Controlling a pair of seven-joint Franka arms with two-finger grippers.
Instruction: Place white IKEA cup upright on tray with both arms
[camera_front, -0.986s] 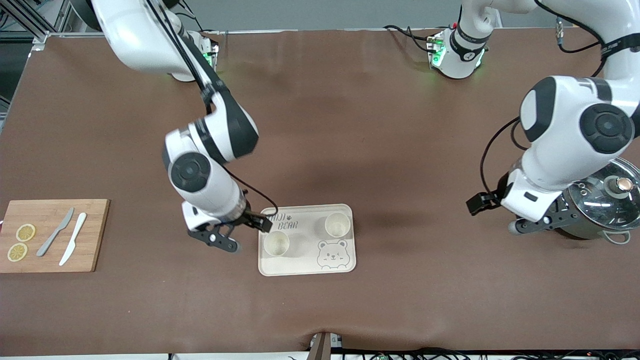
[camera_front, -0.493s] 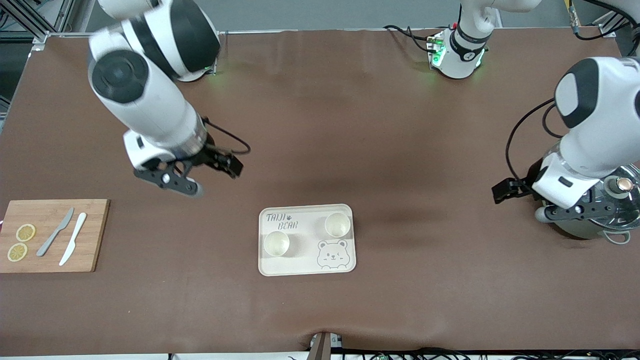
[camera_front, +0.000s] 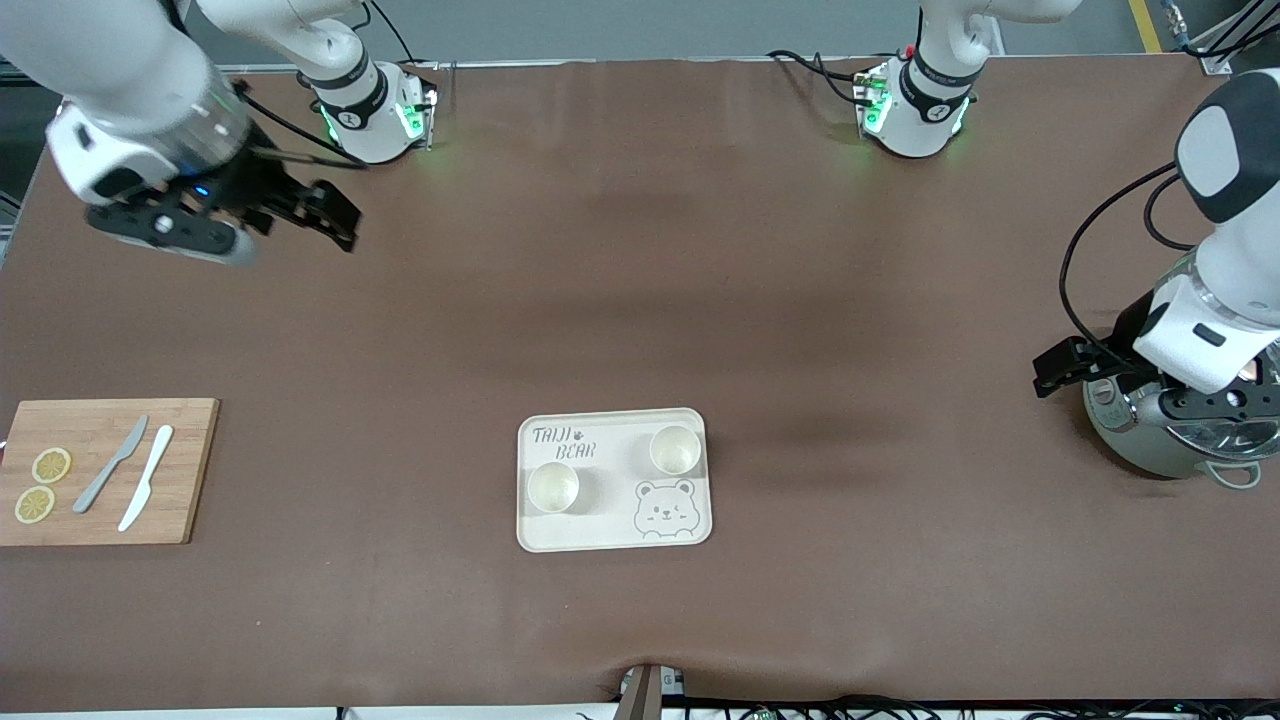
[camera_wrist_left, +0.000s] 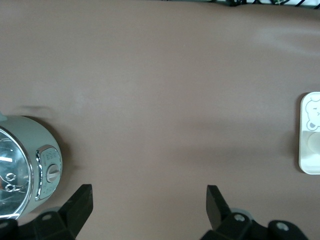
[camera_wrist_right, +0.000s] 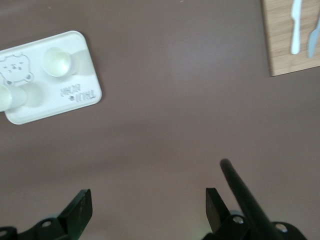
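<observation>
The cream tray (camera_front: 600, 535) printed "TAIJI BEAR" lies toward the front camera's side of the table. Two white cups stand upright on it: one (camera_front: 553, 487) beside the lettering, the other (camera_front: 675, 450) above the bear face. My right gripper (camera_front: 338, 222) is open and empty, high over bare table near the right arm's base. Its wrist view shows the tray (camera_wrist_right: 45, 107) and both cups (camera_wrist_right: 57, 61) from well above, with the gripper (camera_wrist_right: 148, 200) empty. My left gripper (camera_front: 1050, 372) is open and empty beside the pot; its wrist view (camera_wrist_left: 148, 197) shows only bare table between the fingers.
A steel pot (camera_front: 1150, 450) with a glass lid stands at the left arm's end, partly under the left wrist. A wooden cutting board (camera_front: 170, 480) with two knives and lemon slices lies at the right arm's end.
My right gripper has left the tray's edge, rising and swinging back toward its base. My left gripper has drawn farther toward the left arm's end. Both cups stay put on the tray.
</observation>
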